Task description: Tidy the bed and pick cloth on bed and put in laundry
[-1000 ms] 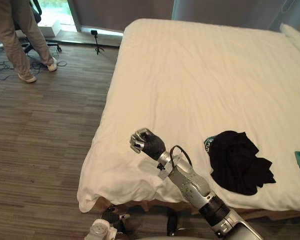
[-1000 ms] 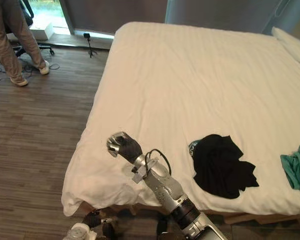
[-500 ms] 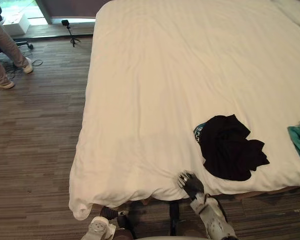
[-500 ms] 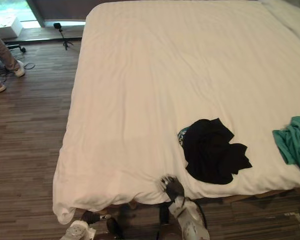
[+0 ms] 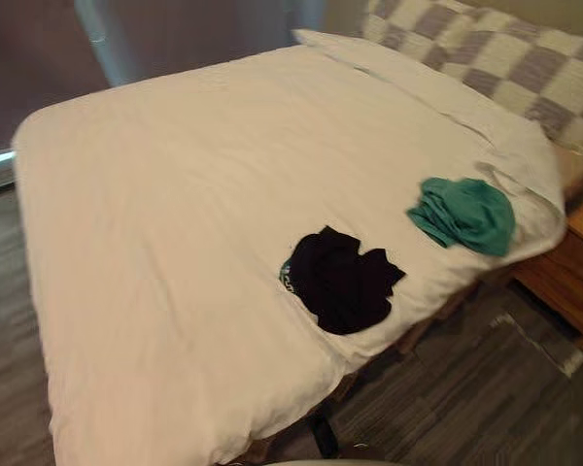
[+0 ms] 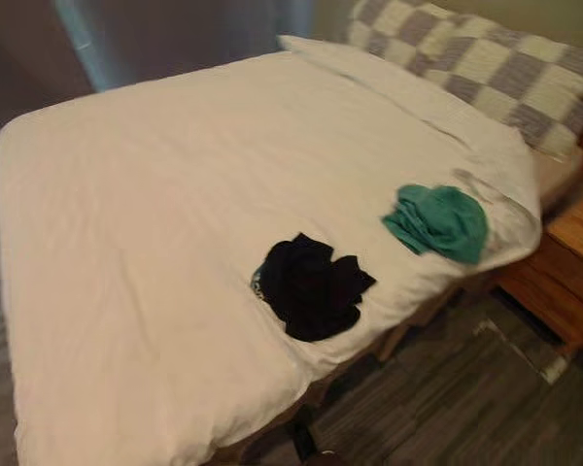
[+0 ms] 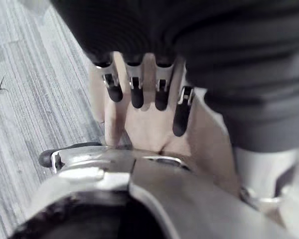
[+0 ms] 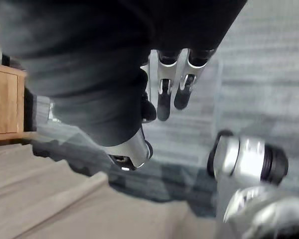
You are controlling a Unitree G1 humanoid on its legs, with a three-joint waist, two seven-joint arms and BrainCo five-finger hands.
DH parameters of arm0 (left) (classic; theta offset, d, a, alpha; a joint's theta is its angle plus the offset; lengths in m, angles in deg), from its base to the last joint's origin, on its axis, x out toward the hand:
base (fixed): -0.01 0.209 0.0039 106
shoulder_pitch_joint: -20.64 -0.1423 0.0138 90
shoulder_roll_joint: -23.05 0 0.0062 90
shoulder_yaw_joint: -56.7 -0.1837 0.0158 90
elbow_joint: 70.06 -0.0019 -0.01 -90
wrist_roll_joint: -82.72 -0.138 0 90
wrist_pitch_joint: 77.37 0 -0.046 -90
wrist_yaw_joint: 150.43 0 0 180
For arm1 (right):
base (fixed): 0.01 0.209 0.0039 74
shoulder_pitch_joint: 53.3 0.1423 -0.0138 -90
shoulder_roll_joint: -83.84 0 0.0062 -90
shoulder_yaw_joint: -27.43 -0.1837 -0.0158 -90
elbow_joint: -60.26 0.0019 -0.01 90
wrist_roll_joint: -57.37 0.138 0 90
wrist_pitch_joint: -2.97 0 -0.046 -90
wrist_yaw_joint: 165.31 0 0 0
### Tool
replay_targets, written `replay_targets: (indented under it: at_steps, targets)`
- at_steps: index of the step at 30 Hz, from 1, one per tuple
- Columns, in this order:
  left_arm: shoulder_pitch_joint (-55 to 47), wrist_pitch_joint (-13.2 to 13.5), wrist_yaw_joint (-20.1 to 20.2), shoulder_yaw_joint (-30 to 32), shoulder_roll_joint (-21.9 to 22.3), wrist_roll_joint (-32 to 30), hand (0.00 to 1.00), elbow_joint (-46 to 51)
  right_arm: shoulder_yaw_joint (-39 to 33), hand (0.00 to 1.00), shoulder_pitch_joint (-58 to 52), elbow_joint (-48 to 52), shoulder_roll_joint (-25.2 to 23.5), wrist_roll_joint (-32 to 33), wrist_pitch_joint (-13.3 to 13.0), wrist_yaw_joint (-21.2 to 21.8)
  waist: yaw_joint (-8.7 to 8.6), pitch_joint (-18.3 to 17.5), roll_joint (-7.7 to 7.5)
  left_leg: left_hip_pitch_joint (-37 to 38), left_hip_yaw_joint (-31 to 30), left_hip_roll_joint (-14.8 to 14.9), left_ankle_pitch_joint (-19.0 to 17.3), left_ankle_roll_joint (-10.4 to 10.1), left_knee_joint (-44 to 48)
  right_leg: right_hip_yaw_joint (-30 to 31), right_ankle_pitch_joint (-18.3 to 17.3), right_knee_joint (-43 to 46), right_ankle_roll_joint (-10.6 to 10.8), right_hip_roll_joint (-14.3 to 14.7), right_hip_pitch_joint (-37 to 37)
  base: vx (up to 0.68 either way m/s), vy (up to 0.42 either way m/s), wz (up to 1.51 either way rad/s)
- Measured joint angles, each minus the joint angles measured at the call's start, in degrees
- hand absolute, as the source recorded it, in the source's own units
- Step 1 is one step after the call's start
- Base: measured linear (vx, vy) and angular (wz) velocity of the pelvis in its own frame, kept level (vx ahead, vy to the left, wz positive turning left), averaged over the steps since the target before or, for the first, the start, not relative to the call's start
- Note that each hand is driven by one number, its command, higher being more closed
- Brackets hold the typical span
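Observation:
A crumpled black cloth [image 5: 342,282] lies on the white bed cover [image 5: 175,194] near the bed's near edge. A bunched teal cloth [image 5: 464,216] lies to its right, close to the bed's right corner. My left hand [image 7: 134,84] hangs over the wood floor with its fingers relaxed and nothing in them. In the right wrist view my right hand [image 8: 165,97] also hangs with loose fingers that hold nothing, beside the bed's edge [image 8: 65,209].
White and checked pillows [image 5: 505,58] lie at the head of the bed at the upper right. A wooden nightstand [image 5: 573,282] stands right of the bed. Wood floor [image 5: 466,398] runs along the bed's near side.
The camera has swung to the right, so the pillows and nightstand have come into view and the person is gone. My right hand has dropped down off the bed's near edge.

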Motion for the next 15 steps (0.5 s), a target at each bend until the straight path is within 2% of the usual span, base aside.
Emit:
replay_targets:
  at_steps: [1, 2, 3, 4, 5, 6, 7, 8, 9, 10, 11, 12, 13, 14, 15]
  targets:
    - [-0.8, -0.1, -1.1, 1.0, 1.3, 0.8, 0.00, -1.4, 2.0, 0.00, 1.7, 0.2, -0.1, 0.6, -1.4, 1.7, -0.13, -0.9, 1.49, 0.2, -5.2, -0.5, -2.8, 1.0, 0.6, 3.8, 1.2, -0.5, 0.3, 1.5, -0.9, 0.01, 0.150, -1.35]
    - [-0.7, -0.1, -1.1, 0.8, 1.4, 0.9, 0.00, -1.9, 3.0, 0.00, 2.4, 0.3, -0.5, 1.3, -2.2, 2.6, -0.48, -1.2, 1.92, 0.4, -6.8, -1.0, -4.1, 1.1, -0.4, 4.8, 1.9, -0.6, 0.7, 1.9, -1.8, -0.04, 0.192, -1.52]
    - [-0.8, 0.1, -1.1, 0.2, 1.5, 1.0, 0.00, -2.2, 4.5, 0.00, 4.9, 0.2, -1.7, 2.7, -4.5, 4.2, -0.04, -1.2, 2.22, 2.9, -7.2, -2.6, -6.1, -0.4, -5.3, 7.6, 3.6, -0.1, 2.0, 3.4, -4.3, -0.12, 0.165, -1.36]
    - [-0.8, 0.2, -1.1, -0.4, 1.7, 0.9, 0.00, -2.2, 5.9, 0.00, 6.8, 0.9, -2.8, 3.6, -6.3, 5.2, -0.36, -1.2, 2.72, 5.4, -5.6, -3.1, -7.4, -2.5, -9.6, 7.4, 4.8, 0.6, 3.3, 4.9, -6.4, -0.31, 0.204, -1.83]
    - [-0.5, 0.1, -1.0, -1.2, 1.2, 0.9, 0.00, -2.2, 7.3, 0.00, 7.8, 3.4, -4.3, 4.6, -8.8, 6.3, -0.46, -0.1, 2.36, 8.8, 0.1, -3.1, -9.3, -5.8, -13.9, 0.1, 4.1, 0.7, 2.4, 4.3, -8.9, -0.40, 0.201, -1.77]
    - [-0.2, -0.1, -1.0, -1.8, 1.1, 0.9, 0.00, -2.3, 8.5, 0.00, 7.8, 5.6, -5.1, 5.0, -10.4, 6.7, 0.03, 1.7, 2.49, 12.4, 5.8, -3.7, -9.8, -7.6, -18.2, -10.3, 3.0, 1.6, 0.6, 1.8, -9.4, -0.36, 0.156, -1.74]
    - [-0.5, -0.3, -1.2, -2.0, 0.8, 0.9, 0.00, -2.2, 9.9, 0.00, 7.9, 7.0, -5.6, 5.0, -11.3, 6.5, 0.74, 2.0, 2.37, 13.6, 9.5, -3.4, -9.0, -7.3, -18.9, -18.0, 2.5, 3.2, 0.2, -0.2, -10.1, -0.21, 0.043, -1.55]
    - [-0.5, -0.5, -1.9, -2.2, 0.6, 0.9, 0.00, -2.2, 11.7, 0.00, 7.7, 7.8, -5.6, 4.9, -12.2, 6.3, 1.45, 1.9, 2.19, 14.3, 12.6, -3.3, -8.8, -7.6, -18.9, -26.9, 1.8, 9.0, -0.8, -1.9, -11.7, -0.11, -0.056, -1.44]
    - [-0.5, -1.0, -2.2, -2.7, 0.4, 0.9, 0.00, -2.0, 12.7, 0.00, 7.7, 8.9, -5.6, 4.0, -12.9, 5.5, 1.73, 1.9, 2.00, 15.0, 15.3, -3.3, -8.5, -7.9, -18.9, -33.2, -1.5, 17.5, -2.7, -3.7, -12.5, -0.08, -0.083, -1.47]
    - [-0.5, -1.6, -2.0, -3.8, -0.3, 1.0, 0.00, -1.9, 14.1, 0.00, 7.9, 9.2, -5.2, 3.6, -14.6, 4.7, 1.78, 1.7, 1.31, 15.8, 17.1, -4.7, -8.3, -7.9, -17.9, -36.2, -6.6, 24.3, -4.5, -5.6, -11.8, -0.04, -0.043, -1.28]
    - [-0.4, -1.8, -1.7, -4.0, -1.1, 1.0, 0.00, -1.9, 15.0, 0.00, 8.5, 9.0, -5.0, 3.2, -14.7, 4.2, 1.89, 1.8, -0.30, 15.9, 17.0, -6.0, -7.7, -6.8, -16.8, -35.9, -5.8, 24.3, -6.6, -5.3, -12.2, -0.09, -0.050, -1.41]
    - [-0.1, -2.7, -0.6, -4.3, -2.4, 1.4, 0.00, -2.3, 17.6, 0.00, 10.3, 8.7, -4.5, 2.0, -14.7, 3.3, 1.85, 2.5, -2.64, 13.4, 14.8, -7.6, -8.0, -0.9, -13.2, -33.2, -2.2, 20.4, -8.0, -5.6, -12.0, -0.28, -0.058, -1.39]
    - [0.7, -3.2, 0.3, -5.7, -2.9, 1.2, 0.00, -3.2, 18.9, 0.00, 12.6, 8.0, -3.9, 1.4, -14.9, 2.9, 2.51, 2.6, -1.30, 9.8, 9.2, -10.0, -8.4, 2.7, -16.6, -28.8, 3.2, 10.6, -6.7, -3.1, -9.2, -0.32, -0.086, -1.66]
    - [1.3, -2.9, 0.3, -6.8, -1.1, 1.2, 0.00, -3.1, 18.5, 0.00, 16.0, 6.7, -1.6, 1.1, -14.5, 2.5, 2.22, 3.5, 1.81, 9.3, 11.1, -7.6, -3.0, -1.5, -20.4, -33.2, -5.9, 25.7, -8.3, -4.0, -10.6, -0.24, -0.056, -1.13]
    - [1.7, -2.9, 0.2, -7.7, -0.9, 1.3, 0.00, -2.8, 18.3, 0.00, 16.5, 5.9, -1.1, 1.1, -14.3, 2.2, 1.43, 3.5, 1.95, 9.4, 11.9, -7.8, -2.5, -2.3, -20.8, -34.4, -10.3, 33.7, -6.8, -6.9, -11.0, -0.01, -0.054, -0.69]
